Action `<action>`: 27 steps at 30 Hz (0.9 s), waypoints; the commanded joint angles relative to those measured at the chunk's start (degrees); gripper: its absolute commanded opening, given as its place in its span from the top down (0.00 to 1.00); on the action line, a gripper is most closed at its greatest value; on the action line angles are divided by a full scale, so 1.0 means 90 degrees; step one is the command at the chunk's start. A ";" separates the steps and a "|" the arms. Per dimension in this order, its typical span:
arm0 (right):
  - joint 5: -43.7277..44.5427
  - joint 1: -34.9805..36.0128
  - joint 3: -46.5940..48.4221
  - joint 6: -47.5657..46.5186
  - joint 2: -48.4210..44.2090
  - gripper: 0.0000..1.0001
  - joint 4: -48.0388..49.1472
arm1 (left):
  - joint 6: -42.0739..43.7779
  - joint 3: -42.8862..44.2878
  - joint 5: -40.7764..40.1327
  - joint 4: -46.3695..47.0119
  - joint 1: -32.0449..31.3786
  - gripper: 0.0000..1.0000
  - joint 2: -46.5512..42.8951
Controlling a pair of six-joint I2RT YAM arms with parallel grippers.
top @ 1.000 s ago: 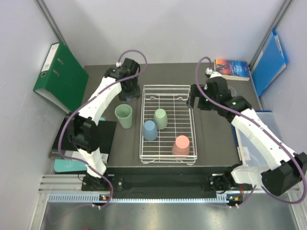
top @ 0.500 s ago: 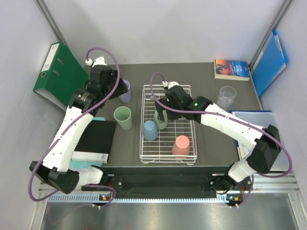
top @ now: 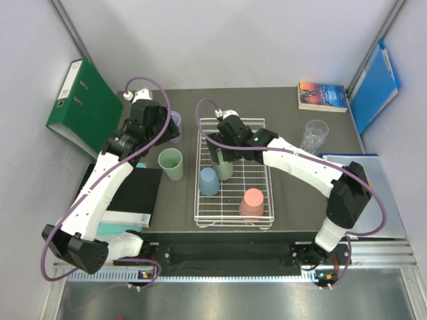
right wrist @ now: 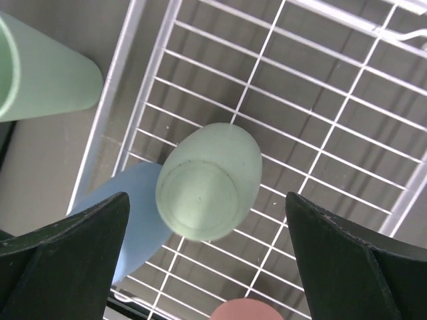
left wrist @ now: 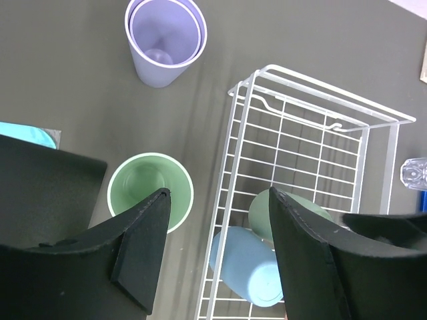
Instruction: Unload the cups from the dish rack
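The white wire dish rack (top: pixel 198 175) holds three upside-down cups: mint green (top: pixel 225 169), light blue (top: pixel 209 181) and salmon pink (top: pixel 251 203). My right gripper (top: pixel 219 152) is open and hovers right over the mint cup (right wrist: pixel 207 180), with one finger on each side and touching nothing. On the table left of the rack, another green cup (top: pixel 171 163) and a lilac cup (top: pixel 175 127) stand upright. My left gripper (top: pixel 155 135) is open and empty above them. A clear glass (top: pixel 315 133) stands to the right of the rack.
A green binder (top: pixel 83 107) leans at the back left and a book (top: pixel 323 96) lies at the back right. A blue folder (top: pixel 373 87) stands by the right wall. A black notebook (top: pixel 130 193) lies at the front left.
My right arm swung left from beside the rack to over the mint cup inside it. My left arm drew back from the rack's back corner, and the lilac cup now shows on the table.
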 commanded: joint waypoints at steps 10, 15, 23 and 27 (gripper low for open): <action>0.0006 0.0094 0.0095 -0.0087 0.0332 1.00 0.0363 | -0.0022 -0.0306 0.0044 0.0471 -0.0022 0.35 -0.0294; 0.0123 0.0113 0.0318 -0.0165 -0.0234 1.00 0.0139 | -0.0061 -0.0306 0.0034 0.0559 -0.0022 0.36 -0.0284; 0.0717 0.0036 0.0158 -0.0077 -0.2049 1.00 0.0331 | -0.0286 -0.0490 0.0597 0.0977 -0.0022 0.36 -0.0332; -0.0527 -0.1169 -0.1581 0.0729 -0.3377 1.00 0.1981 | -0.0811 -0.1337 0.2040 0.2885 -0.0002 0.33 -0.0742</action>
